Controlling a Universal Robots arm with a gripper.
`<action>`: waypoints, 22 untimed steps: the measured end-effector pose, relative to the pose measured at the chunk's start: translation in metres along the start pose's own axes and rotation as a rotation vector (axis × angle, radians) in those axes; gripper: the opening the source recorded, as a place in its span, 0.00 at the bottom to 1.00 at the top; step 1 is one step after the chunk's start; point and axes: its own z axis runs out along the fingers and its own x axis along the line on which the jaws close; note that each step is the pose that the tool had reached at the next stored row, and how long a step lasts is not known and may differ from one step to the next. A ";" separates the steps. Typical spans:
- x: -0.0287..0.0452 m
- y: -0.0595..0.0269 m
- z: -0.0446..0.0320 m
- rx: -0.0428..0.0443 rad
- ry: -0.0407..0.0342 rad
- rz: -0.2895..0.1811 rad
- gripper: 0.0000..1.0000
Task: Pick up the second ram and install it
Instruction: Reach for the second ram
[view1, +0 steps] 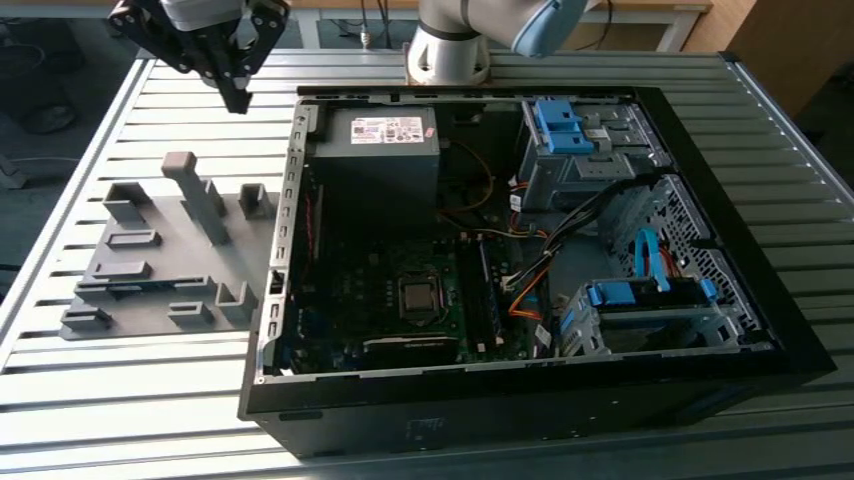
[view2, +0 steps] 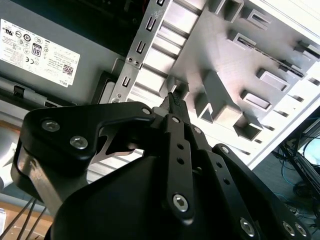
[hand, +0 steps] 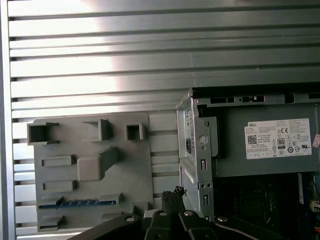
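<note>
The open computer case (view1: 534, 400) lies nearest on the slatted bench (view1: 134, 400). Just beside it, on the exterior view's left, is the grey holder (view1: 174, 265). The second ram (view1: 134, 288) sits on edge in one of its slots, blue in the first wrist view (hand: 77, 203). A tall grey post (view1: 200, 200) stands between it and the gripper (view1: 240, 100). The gripper hangs above the bench, well apart from the ram, its fingers (view2: 176, 130) together on nothing. The arm's base (view1: 447, 50) is farthest.
</note>
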 end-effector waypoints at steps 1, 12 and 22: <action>0.0003 0.0000 0.0000 0.0000 0.0000 0.000 0.11; 0.0041 -0.0003 -0.0001 0.0000 0.0000 0.000 0.11; 0.0053 -0.0004 -0.0002 0.0000 0.0000 0.000 0.11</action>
